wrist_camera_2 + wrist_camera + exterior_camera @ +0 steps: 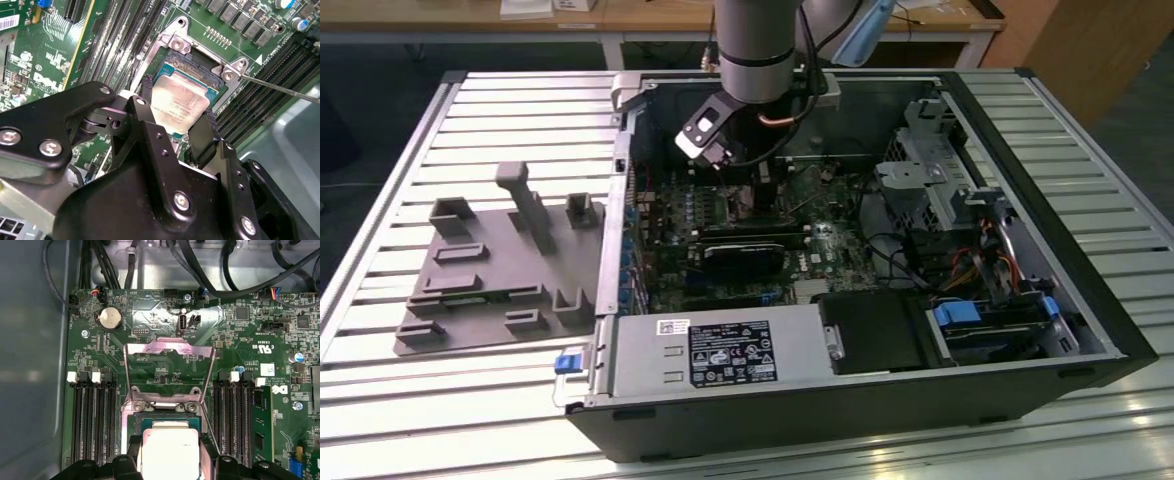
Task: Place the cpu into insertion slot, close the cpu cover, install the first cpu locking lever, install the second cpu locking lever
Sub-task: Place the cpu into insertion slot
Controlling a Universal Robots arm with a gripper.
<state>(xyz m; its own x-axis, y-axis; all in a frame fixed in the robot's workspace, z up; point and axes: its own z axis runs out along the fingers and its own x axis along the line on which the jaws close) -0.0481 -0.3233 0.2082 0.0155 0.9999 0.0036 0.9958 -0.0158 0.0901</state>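
In both wrist views the cpu [182, 97] [170, 445], a flat square chip with a pale metal top, sits between my two black fingers [204, 132] [129, 462]. My gripper [177, 102] [171, 460] is shut on its two opposite edges. It holds the chip level, right over or just into the insertion slot [192, 61] [167, 416] on the green board. The cpu cover [150, 347], a silver frame with a square cut-out, is swung open beyond the slot. A thin silver locking lever [280, 86] sticks out beside the socket. In the exterior view my gripper [736, 180] reaches down into the open computer case.
Long black memory slots [95, 420] [235, 415] flank the socket on both sides. A black card [747, 255], the grey power supply [720, 350] and the drive cage [947, 190] stand inside the case. A grey fixture plate [494, 270] lies on the slatted table at the exterior view's left.
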